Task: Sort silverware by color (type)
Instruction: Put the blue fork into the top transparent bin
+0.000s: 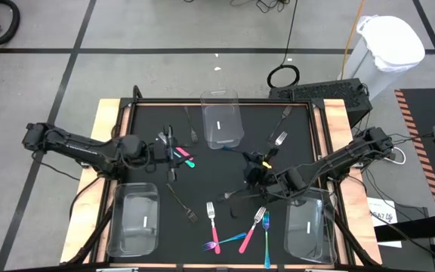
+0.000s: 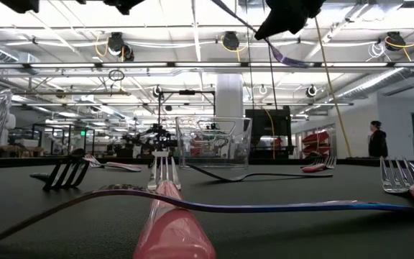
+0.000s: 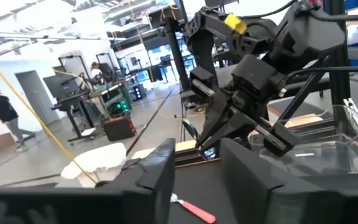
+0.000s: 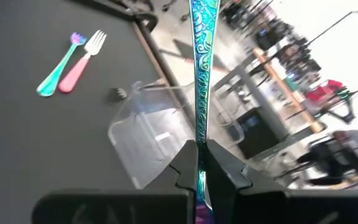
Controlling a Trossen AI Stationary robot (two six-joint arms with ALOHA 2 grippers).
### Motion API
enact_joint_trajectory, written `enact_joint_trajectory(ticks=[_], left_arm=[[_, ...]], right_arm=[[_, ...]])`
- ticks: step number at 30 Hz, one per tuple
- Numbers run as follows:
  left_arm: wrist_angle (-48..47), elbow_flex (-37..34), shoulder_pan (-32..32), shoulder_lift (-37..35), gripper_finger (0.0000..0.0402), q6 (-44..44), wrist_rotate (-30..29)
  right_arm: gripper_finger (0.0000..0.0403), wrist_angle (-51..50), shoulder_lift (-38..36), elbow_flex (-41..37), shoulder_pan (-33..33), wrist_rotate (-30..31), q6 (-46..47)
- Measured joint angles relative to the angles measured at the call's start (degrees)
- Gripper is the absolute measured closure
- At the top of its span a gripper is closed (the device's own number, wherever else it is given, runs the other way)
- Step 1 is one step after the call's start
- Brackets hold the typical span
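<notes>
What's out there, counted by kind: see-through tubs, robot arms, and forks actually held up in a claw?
Clear bins: 3
Robot arms: 2
Held pieces: 1, the teal utensil in the right gripper
Total: 6
The loose forks are left out of this count.

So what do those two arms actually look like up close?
Both arms are dark, nearly black, built of jointed boxy segments. The left arm and right arm each carry black cables along their length. The right one has a small yellow marking near its tool. Each tool ends in two flat, dark fingers.
</notes>
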Motion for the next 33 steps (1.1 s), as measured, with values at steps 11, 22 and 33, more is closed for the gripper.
enact_joint_trajectory(ticks=[11,22,33], left_arm=[[10.5,8.4,-0.7,16.1,0.0116,-5.9,-3.8],[31.6,12.8,-1.9,32.0,0.0114,-5.6,-4.2],[47.8,14.7,-3.5,39.7,0.0114,-1.7,-6.5]], right_arm=[[0.0392,0.6,0.0,0.0,3.9,9.2,-3.7],[0.0392,0.6,0.0,0.0,5.6,14.6,-4.3],[0.0392,0.5,0.4,0.0,5.5,14.4,-4.6]])
